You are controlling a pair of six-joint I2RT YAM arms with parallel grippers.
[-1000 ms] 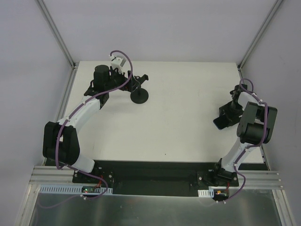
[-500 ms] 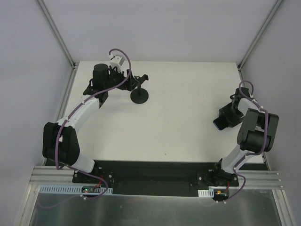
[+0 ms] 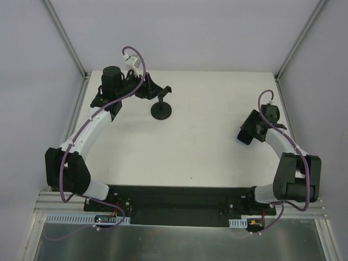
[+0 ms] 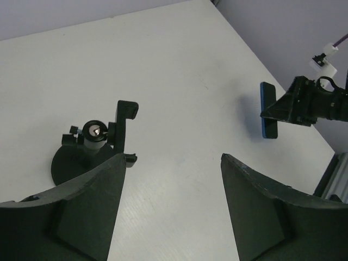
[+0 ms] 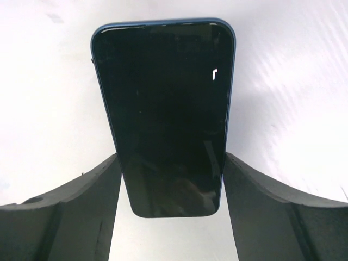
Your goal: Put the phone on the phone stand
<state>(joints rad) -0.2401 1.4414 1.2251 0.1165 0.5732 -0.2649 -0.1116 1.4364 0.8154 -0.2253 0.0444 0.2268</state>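
Note:
The phone (image 5: 166, 114), a flat black slab with a blue edge, sits between the fingers of my right gripper (image 5: 171, 163), which is shut on its long sides and holds it above the table. In the top view the phone (image 3: 243, 134) and right gripper (image 3: 248, 129) are at the right side of the table. The phone stand (image 3: 161, 110) stands just left of the table's middle, with a round base, a post and a cradle. My left gripper (image 3: 151, 87) is open and empty beside the cradle. In the left wrist view the stand (image 4: 93, 142) is at the left finger, and the phone (image 4: 267, 111) shows far right.
The white table (image 3: 206, 141) is walled by grey panels with aluminium posts at the back corners. The arm bases sit on a black plate (image 3: 179, 201) at the near edge. Purple cables run along both arms.
My right arm has stretched out and carried the phone left, toward the table's middle. My left arm has shifted slightly back and left by the stand.

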